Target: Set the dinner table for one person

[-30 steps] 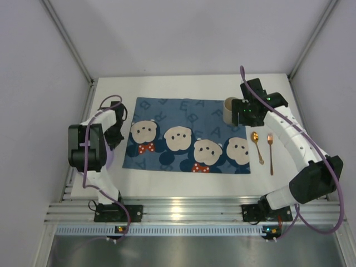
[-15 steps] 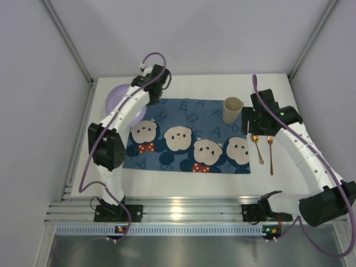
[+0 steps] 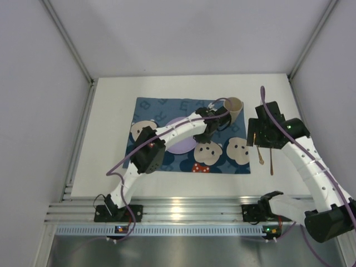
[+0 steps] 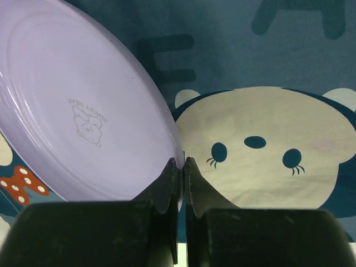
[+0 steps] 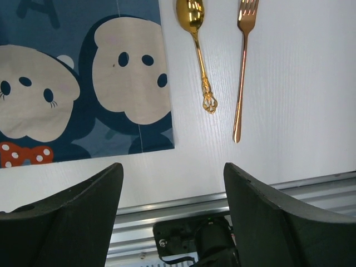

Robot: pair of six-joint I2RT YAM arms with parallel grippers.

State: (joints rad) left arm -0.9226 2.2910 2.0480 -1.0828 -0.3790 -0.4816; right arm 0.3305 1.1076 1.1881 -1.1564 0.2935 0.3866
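Note:
My left gripper point(image 3: 199, 133) is shut on the right rim of a lavender plate point(image 3: 179, 143), holding it tilted over the middle of the blue cartoon-mouse placemat point(image 3: 150, 108). The left wrist view shows the plate's upper face and the closed fingertips point(image 4: 173, 167) pinching its edge above a mouse face. My right gripper point(image 3: 260, 139) is open and empty, hovering over the gold spoon point(image 5: 194, 33) and fork point(image 5: 243, 55), which lie on the white dinner table point(image 3: 111, 111) right of the placemat. A beige cup point(image 3: 234, 107) stands upright at the placemat's back right corner.
The aluminium rail point(image 3: 183, 208) runs along the table's near edge and shows in the right wrist view point(image 5: 267, 192). Grey walls enclose the table at the back and both sides. The left arm's purple cable point(image 3: 130, 161) trails over the placemat.
My left arm has swung from the back left corner to over the placemat's middle, carrying the plate. My right gripper has drawn back from the cup toward the spoon and fork.

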